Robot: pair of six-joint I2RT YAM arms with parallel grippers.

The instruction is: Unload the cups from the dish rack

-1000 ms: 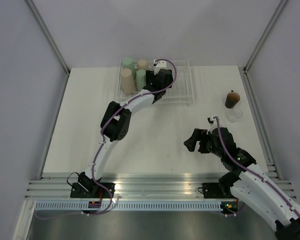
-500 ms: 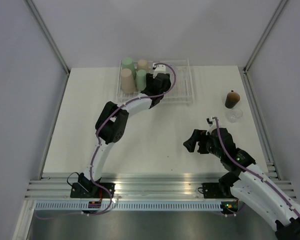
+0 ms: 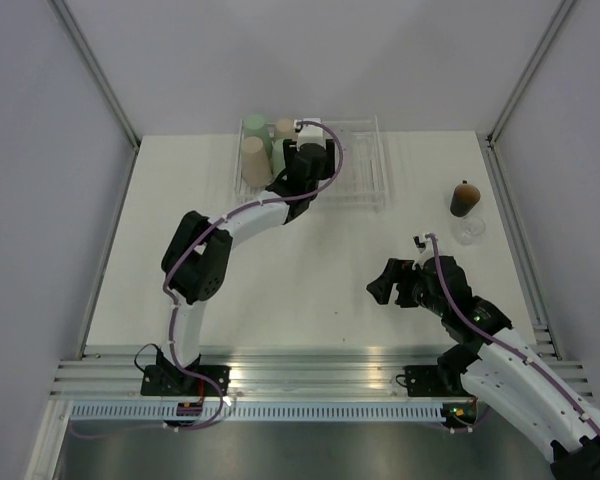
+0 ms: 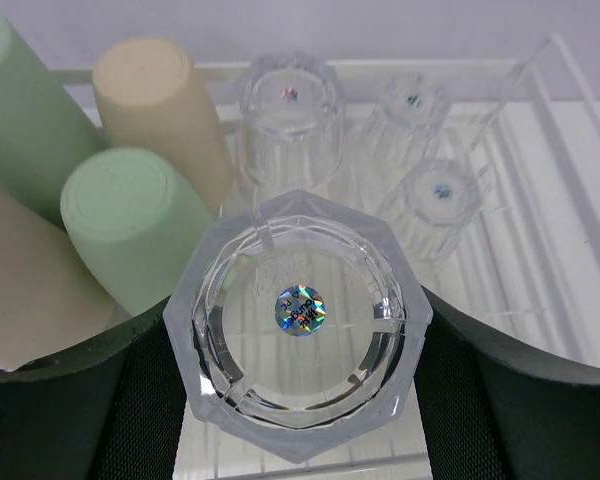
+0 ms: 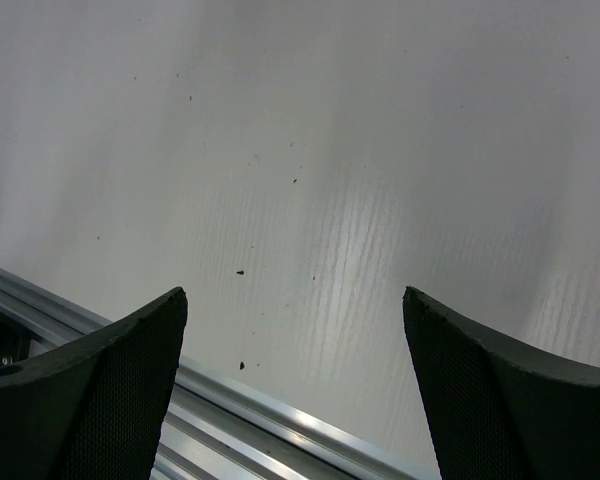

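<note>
Left wrist view: a faceted clear cup [image 4: 300, 308] sits between the two black fingers [image 4: 130, 400], which press its sides. Its base, with a shiny round sticker, faces the camera and its mouth faces away, so its long axis runs straight along the line of sight. White wires of the dish rack [image 4: 540, 200] show behind and through it; whether it touches them cannot be told. Just left of it stand a green tumbler [image 4: 130, 230] and a beige tumbler [image 4: 155, 110], closed ends up. Three more clear cups [image 4: 285, 110] stand behind it.

Top view: the left claw [image 3: 302, 160] is over the rack's left half. A dark brown cup [image 3: 464, 198] and a clear cup [image 3: 468, 230] stand on the surface [image 3: 310, 260], far right. The right claw [image 3: 385, 285] hangs wide apart over the surface, holding nothing.
</note>
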